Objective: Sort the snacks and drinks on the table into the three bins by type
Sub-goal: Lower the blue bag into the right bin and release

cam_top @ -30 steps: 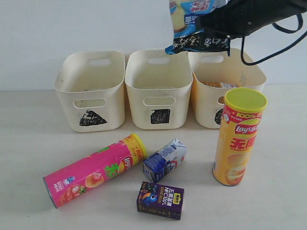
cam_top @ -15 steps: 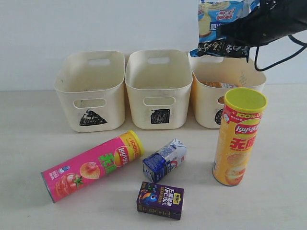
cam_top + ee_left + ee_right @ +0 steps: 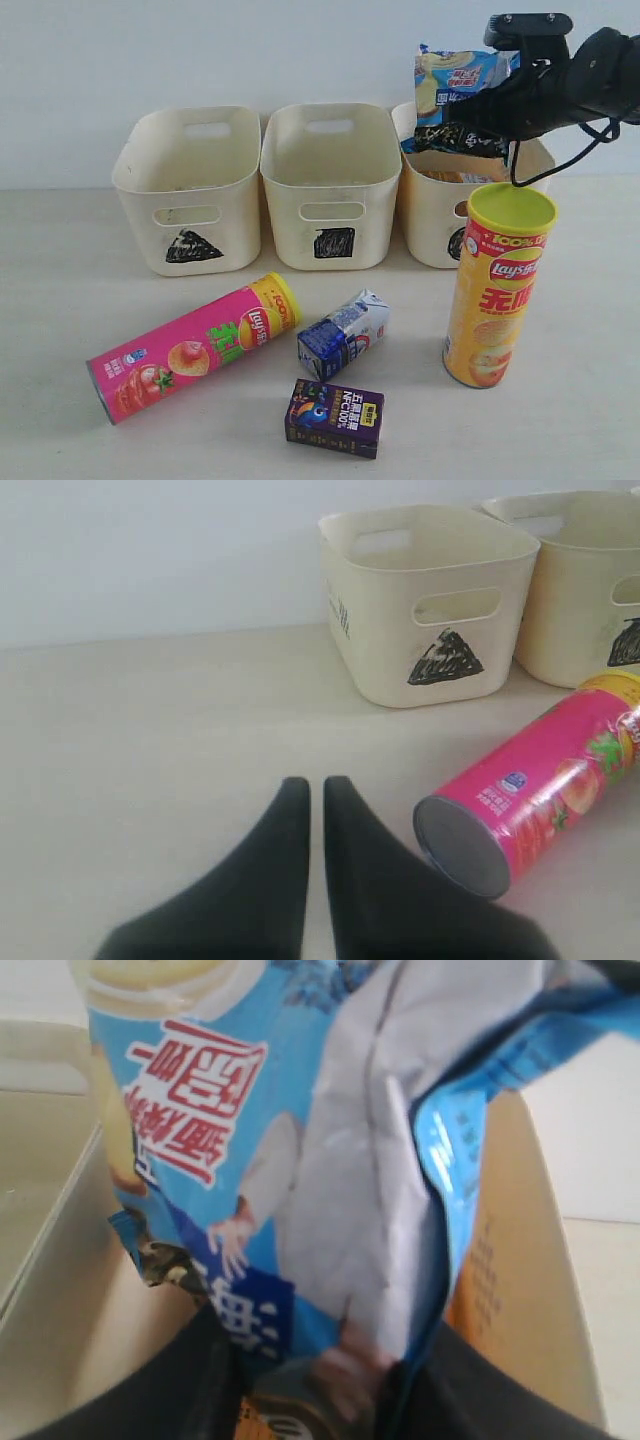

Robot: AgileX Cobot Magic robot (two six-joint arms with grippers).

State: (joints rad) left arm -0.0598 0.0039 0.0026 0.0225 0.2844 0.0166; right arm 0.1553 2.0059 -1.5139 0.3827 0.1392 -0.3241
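While the right claw (image 3: pixel 478 112) pinches the crinkly blue-and-white snack bag (image 3: pixel 452 82) around its middle, the bag hangs upright over the right-hand cream plastic bin (image 3: pixel 430 225), its bottom about level with the rim. In the right wrist view the dark fingers (image 3: pixel 170 1390) are closed on the foil just above the bin's hollow. Something orange (image 3: pixel 455 177) lies inside that bin, probably another crinkly bag, though little of it shows.

Beside it stand the middle cream bin (image 3: pixel 330 195), marked with a black scribbled square, and the left cream bin (image 3: pixel 190 190), marked with a black triangle; the three touch or nearly touch in a row.

On the bench (image 3: pixel 70 290) in front, the tall yellow chip tube with a yellow lid (image 3: pixel 495 290) stands upright, hiding most of the right-hand bin's mark. The pink chip tube (image 3: pixel 190 350) lies on its side. Near its yellow-capped end rests the small blue-and-white gabled carton (image 3: pixel 343 335), tipped over, and just in front of that carton is the dark purple drink box (image 3: pixel 334 417).

The left claw (image 3: pixel 315 790) hovers well above the bare bench with its tips pressed together on nothing, off to the left of the pink tube's grey base.
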